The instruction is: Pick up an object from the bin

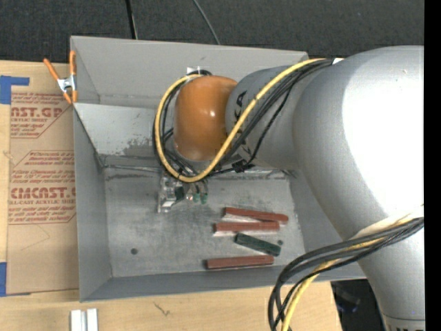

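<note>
My gripper [167,198] hangs low over the bin floor near its middle, just below the orange wrist cover. Nothing shows between its fingers. To its right lie flat sticks: a reddish-brown stick with a pale edge [253,216], a second reddish one with a white side [244,227] under it, and a short dark green stick [257,244] beside them. A longer brown stick [238,262] lies nearest the front wall. All of them lie apart from the gripper.
The arm reaches in from the right and covers the bin's back right part. Bare floor lies left of and in front of the gripper. Sloped walls close in at left and back.
</note>
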Action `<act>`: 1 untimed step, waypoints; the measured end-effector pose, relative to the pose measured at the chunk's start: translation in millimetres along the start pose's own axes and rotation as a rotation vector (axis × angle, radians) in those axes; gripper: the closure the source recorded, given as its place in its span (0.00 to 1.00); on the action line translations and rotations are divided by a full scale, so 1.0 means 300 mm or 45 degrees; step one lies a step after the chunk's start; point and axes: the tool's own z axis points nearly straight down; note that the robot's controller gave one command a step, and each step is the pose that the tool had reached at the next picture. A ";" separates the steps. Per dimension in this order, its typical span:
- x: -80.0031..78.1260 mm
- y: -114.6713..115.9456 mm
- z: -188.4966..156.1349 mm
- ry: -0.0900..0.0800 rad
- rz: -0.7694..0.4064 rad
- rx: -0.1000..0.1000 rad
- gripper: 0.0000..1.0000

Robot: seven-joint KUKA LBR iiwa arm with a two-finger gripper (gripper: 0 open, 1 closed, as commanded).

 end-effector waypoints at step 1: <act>0.014 0.001 -0.172 0.010 -0.031 0.005 1.00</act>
